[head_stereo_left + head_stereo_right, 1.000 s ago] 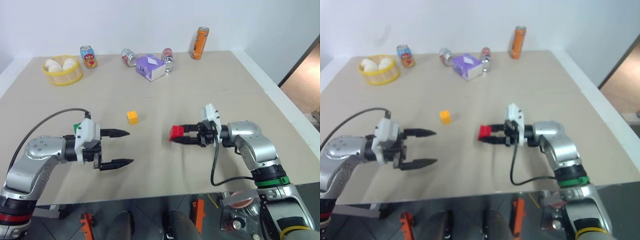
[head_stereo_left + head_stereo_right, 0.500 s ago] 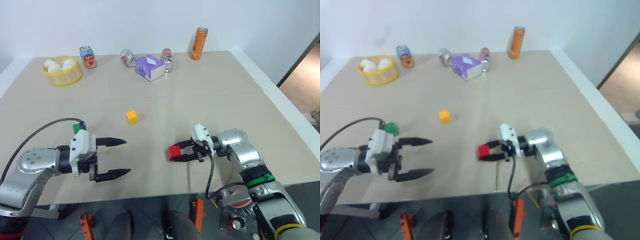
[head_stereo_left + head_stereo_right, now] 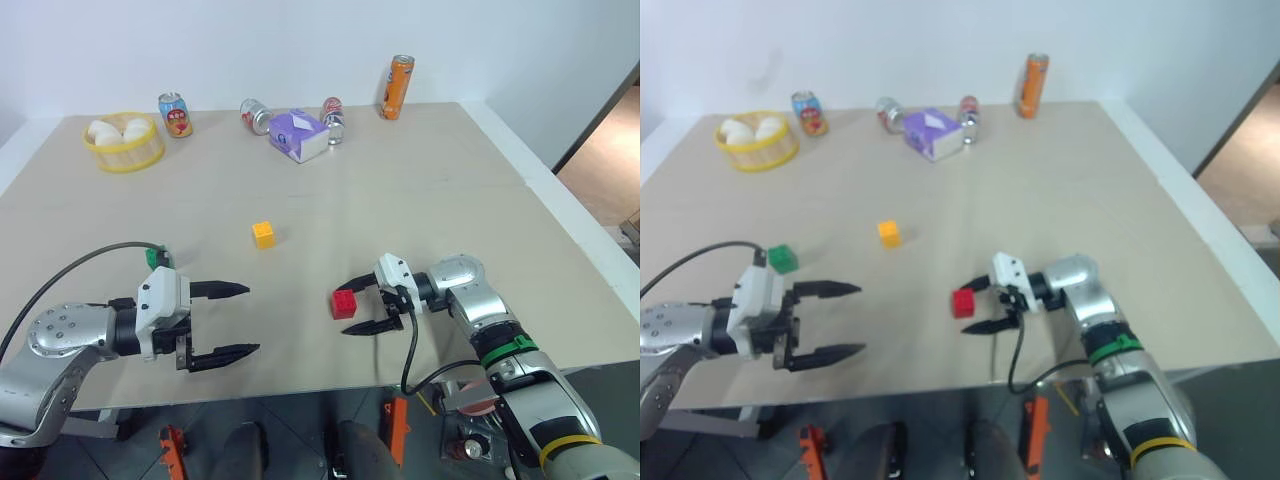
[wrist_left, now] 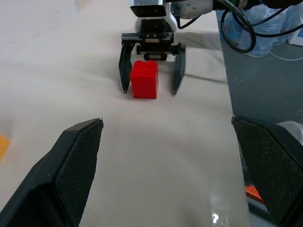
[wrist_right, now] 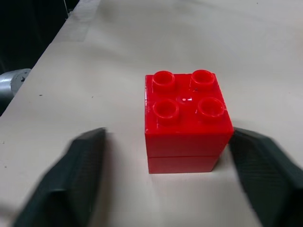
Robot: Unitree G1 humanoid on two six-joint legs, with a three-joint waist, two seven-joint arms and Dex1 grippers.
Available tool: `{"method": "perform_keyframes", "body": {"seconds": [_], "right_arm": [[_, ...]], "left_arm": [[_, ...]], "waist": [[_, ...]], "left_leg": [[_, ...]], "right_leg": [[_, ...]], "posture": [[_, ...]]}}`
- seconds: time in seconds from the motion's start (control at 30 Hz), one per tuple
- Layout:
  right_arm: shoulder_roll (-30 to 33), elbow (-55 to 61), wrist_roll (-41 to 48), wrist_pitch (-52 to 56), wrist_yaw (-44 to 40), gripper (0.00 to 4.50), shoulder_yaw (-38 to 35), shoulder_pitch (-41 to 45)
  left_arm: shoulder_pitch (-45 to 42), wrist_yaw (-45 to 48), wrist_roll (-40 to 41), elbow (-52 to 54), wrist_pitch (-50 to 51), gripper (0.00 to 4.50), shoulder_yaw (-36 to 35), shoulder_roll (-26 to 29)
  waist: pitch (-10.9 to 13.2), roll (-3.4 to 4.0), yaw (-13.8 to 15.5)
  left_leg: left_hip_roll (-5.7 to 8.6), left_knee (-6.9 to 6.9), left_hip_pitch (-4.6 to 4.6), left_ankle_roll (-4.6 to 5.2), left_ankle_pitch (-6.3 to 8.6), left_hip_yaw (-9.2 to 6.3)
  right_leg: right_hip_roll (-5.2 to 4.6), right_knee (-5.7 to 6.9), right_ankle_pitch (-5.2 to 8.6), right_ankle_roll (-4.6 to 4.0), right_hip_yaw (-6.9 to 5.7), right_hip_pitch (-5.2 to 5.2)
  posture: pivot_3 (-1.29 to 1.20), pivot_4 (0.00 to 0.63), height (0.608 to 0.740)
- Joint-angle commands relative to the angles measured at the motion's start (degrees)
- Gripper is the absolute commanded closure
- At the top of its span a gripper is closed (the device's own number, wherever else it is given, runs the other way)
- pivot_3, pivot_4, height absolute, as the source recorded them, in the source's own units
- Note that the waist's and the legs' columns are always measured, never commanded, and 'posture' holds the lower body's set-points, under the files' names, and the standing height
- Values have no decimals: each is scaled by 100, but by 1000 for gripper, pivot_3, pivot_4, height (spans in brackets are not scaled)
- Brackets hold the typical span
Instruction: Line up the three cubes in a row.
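Red cube [image 3: 345,303] sits on table [image 3: 420,200] btwn my right gripper [image 3: 361,304] fingers, spread wide; I back out straight w/o nudging it. Left gripper [image 3: 233,320] spread too.

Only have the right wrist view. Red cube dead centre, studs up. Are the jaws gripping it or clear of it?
Observer: Clear. The left wrist view shows the right gripper with its jaws open, and a gap on each side of the red cube.
Operator: Where's yellow?
Observer: The yellow cube sits alone farther back on the table, to the robot's left of the red.
Operator: Green?
Observer: The green cube lies beside the left arm's wrist, behind the open left gripper.
Operator: Row yet?
Observer: No. Yellow lies well behind a line from green to red.
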State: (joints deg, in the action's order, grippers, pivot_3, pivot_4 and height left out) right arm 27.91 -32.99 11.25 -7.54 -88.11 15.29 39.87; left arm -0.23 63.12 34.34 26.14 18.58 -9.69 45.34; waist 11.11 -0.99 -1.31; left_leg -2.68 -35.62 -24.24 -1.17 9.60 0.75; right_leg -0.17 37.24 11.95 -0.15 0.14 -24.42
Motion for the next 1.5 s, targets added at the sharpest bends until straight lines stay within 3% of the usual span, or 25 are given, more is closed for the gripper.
{"method": "perform_keyframes", "body": {"seconds": [0.03, 0.27, 0.47, 0.57, 0.73, 0.9, 1.23, 1.5], "right_arm": [[118, 1170, 658, 776, -286, 40, -286, 223], [-97, 2437, 1599, 2347, 518, 40, -709, 669], [-716, 2770, 1360, 2505, 1755, 40, -746, 844], [-994, 3250, 1445, 2724, 2265, 40, -731, 621], [-1272, 3542, 1376, 2747, 2750, 40, -644, 398], [-1295, 3194, 1213, 2575, 2749, 40, -554, 473], [-1170, 2558, 1025, 2314, 2510, 40, -569, 799], [-1208, 2494, 1006, 2270, 2456, 40, -564, 859]], "left_arm": [[18, -464, 300, 120, 230, 0, -559, -55], [-254, -534, 49, -1194, 54, 0, -1364, 290], [-835, -844, -319, -2629, -259, 0, -1545, 365], [-829, -1803, -266, -2355, -126, 0, -1777, -199], [-570, -4171, -411, -840, 306, 0, -1952, -1645], [-398, -6092, -1502, -147, 479, 0, -1597, -2691], [-720, -6931, -2376, -512, 668, 0, -482, -3619], [-986, -7505, -2799, -990, 624, 0, -493, -3880]], "waist": [[0, 0, 0], [-1, -4, 4], [-3, -7, 5], [-6, -11, 6], [-39, -76, 9], [-52, -104, 8], [-55, -113, 9], [-55, -113, 3]], "left_leg": [[-1, 1, 1, 0, 0, 2], [-11, 1, 7, -1, 1, -2], [-19, 5, -6, -3, 2, 18], [-23, 4, -43, -5, 0, 34], [-19, -6, -59, -23, 11, 46], [-16, -23, -30, -15, 5, 81], [-19, -23, -11, -8, -17, 84], [-47, -14, -23, -11, -16, 79]], "right_leg": [[1, 2, -1, 1, 2, -1], [12, 9, 0, -6, -6, -5], [13, 10, -5, -18, 1, -32], [12, 15, -34, 14, 13, -74], [4, 13, -35, 37, 46, -80], [5, 10, -63, 38, 73, -63], [22, 9, -87, 4, 82, -52], [68, 9, -96, 21, 103, -73]], "posture": [[0, 150, 740], [0, 150, 740], [0, 150, 740], [0, 150, 740], [0, 150, 740], [0, 150, 740], [0, 150, 740], [0, 150, 740]]}}
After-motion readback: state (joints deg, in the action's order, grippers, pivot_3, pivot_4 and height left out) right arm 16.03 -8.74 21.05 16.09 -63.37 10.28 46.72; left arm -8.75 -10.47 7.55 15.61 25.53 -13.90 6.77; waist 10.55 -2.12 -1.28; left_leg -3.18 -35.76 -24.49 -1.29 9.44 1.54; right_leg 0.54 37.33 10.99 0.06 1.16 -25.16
